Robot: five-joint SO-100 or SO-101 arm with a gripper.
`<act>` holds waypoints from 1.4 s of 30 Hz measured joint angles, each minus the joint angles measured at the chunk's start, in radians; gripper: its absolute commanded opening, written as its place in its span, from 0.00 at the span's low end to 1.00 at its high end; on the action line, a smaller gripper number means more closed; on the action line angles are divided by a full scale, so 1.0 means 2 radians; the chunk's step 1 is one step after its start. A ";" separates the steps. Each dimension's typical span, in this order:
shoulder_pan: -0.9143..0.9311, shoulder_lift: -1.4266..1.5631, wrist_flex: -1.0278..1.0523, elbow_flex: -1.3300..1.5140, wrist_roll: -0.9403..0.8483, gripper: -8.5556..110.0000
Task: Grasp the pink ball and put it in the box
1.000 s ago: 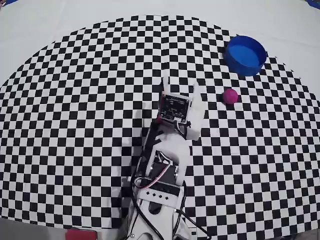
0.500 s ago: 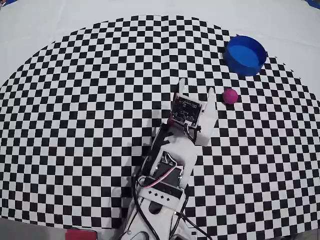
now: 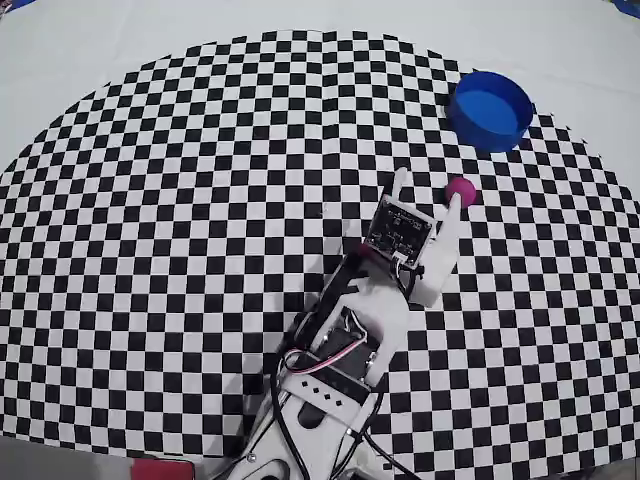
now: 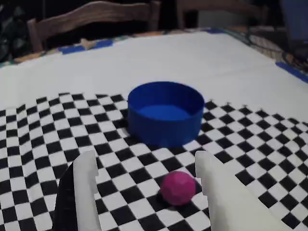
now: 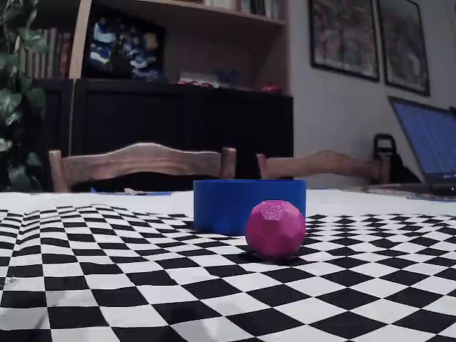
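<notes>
The pink ball lies on the checkered mat, below and left of the blue round box in the overhead view. My gripper is open, its right white finger tip above the ball, not touching it. In the wrist view the ball sits on the mat between the two white fingers, close to the right-hand one, with the gripper open and the box straight behind it. The fixed view shows the ball in front of the box; the gripper is out of that view.
The checkered mat lies on a white tablecloth. Wooden chairs stand behind the table, and an open laptop is at the right in the fixed view. The arm's base sits at the mat's near edge.
The arm has swung right and reached toward the ball. Its open fingers, earlier well left of the ball, are now nearer but still high above the table.
</notes>
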 measured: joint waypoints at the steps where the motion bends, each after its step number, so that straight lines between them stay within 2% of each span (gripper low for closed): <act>1: 0.004 0.000 0.000 0.000 0.000 0.26; 37: 0.067 -0.068 -0.021 0.000 0.013 0.27; 42: 0.067 -0.079 -0.022 0.000 0.022 0.29</act>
